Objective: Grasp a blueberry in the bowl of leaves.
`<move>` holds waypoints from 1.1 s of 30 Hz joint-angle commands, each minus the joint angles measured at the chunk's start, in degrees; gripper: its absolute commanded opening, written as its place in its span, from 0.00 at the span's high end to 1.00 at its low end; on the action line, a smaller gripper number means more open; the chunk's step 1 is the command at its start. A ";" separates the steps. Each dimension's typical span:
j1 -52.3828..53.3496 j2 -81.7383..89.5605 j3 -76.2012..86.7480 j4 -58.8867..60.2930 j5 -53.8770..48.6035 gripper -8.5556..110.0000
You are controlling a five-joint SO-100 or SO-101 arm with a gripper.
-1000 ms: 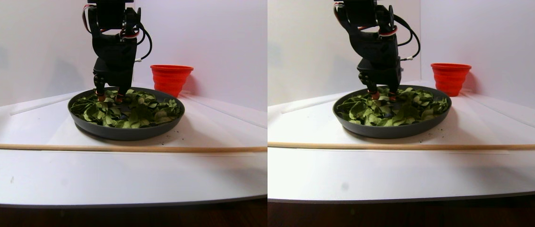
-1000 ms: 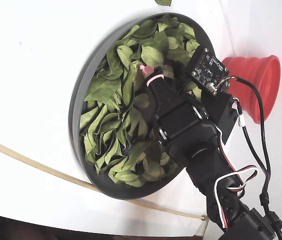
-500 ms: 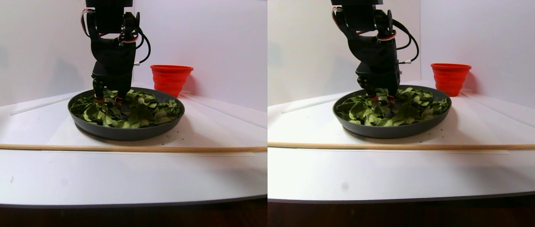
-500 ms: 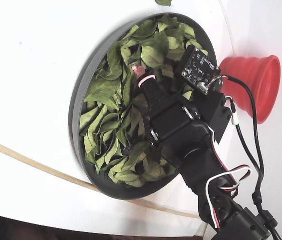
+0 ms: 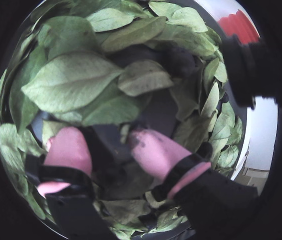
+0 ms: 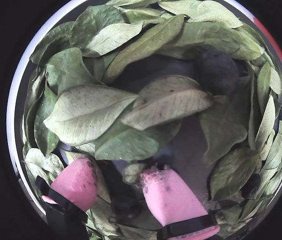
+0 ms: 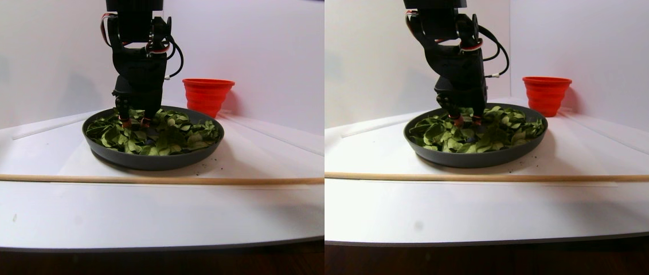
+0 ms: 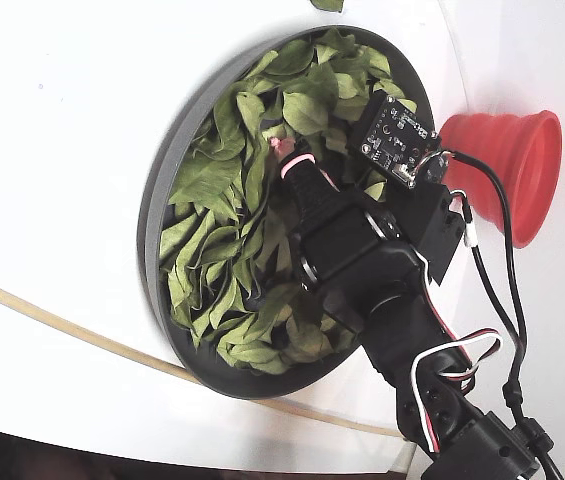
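Observation:
The dark-grey bowl [image 7: 152, 158] is full of green leaves [image 6: 88, 112]. My gripper [image 6: 117, 170] is down inside the bowl among the leaves, and its pink-tipped jaws stand apart. A small dark blueberry [image 6: 125, 206] lies low between the two fingers, with a gap to each. In a wrist view it is only a dark blur below the gripper [image 5: 103, 136]. A second, larger blueberry [image 6: 217, 71] sits at the far side of the bowl, partly under leaves. The fixed view shows one pink fingertip [image 8: 284, 150] in the leaves [image 8: 212, 180].
A red ribbed cup [image 7: 208, 94] stands just behind the bowl, also seen in the fixed view [image 8: 507, 165]. A thin wooden stick [image 7: 141, 179] lies across the white table in front of the bowl. The bowl's rim [image 8: 157, 210] rings the leaves.

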 commanded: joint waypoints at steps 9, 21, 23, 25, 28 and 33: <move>0.18 3.16 2.37 -0.44 -1.05 0.76; 0.53 5.54 3.87 2.46 -3.25 0.77; 0.70 5.89 4.31 2.90 -3.69 0.77; 0.88 5.98 4.66 2.90 -4.13 0.77; 1.14 6.06 4.83 2.90 -4.57 0.77; 1.41 6.06 4.48 2.90 -5.01 0.78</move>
